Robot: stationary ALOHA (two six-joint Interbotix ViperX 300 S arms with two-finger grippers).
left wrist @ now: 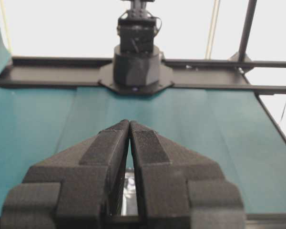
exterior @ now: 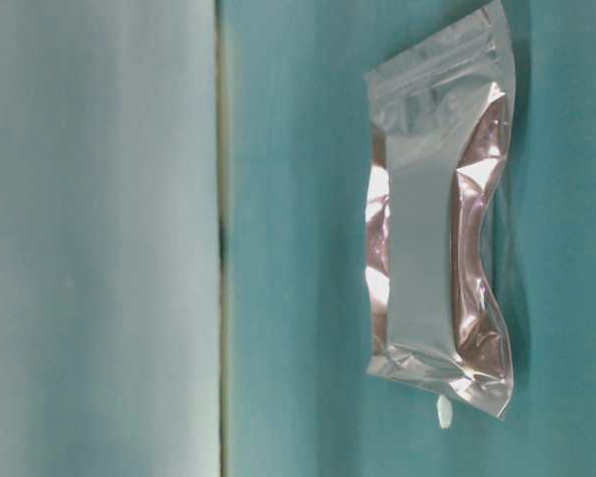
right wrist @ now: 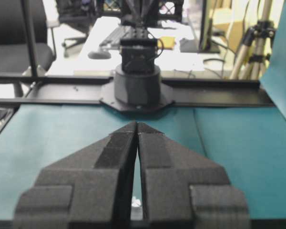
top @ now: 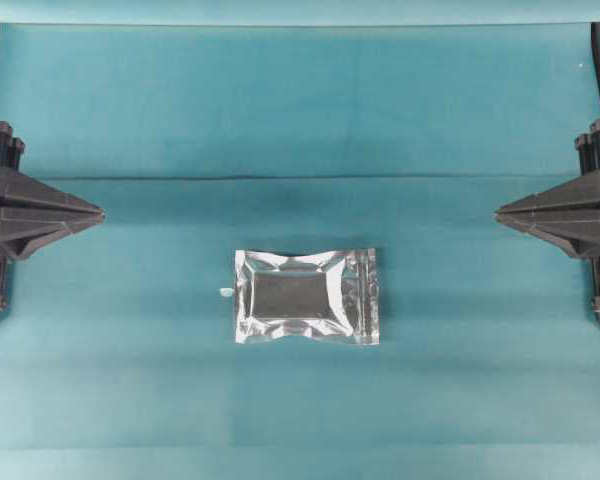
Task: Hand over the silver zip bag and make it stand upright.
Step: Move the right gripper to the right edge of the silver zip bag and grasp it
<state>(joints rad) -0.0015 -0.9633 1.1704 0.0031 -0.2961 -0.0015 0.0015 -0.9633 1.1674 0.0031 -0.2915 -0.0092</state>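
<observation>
On teal cloth (top: 130, 120), silver zip bag (top: 306, 297) lies flat, contents seemingly hidden; both arms' fingers (left wrist: 129, 129) closed, empty.

Both arms are showing matte black plastic throughout. The left gripper (left wrist: 129, 125) is presenting two wedge-shaped fingers (left wrist: 105, 148), each carrying a strip of coarse, textured black padding along its inner face and stepping out to a blocky base. The right gripper (right wrist: 137, 125) is showing the same build. Beyond the left gripper, the opposite arm's base (left wrist: 136, 67) is appearing as a round black drum on a flat octagonal plate, topped by a boxy black motor housing with thin cables.
</observation>
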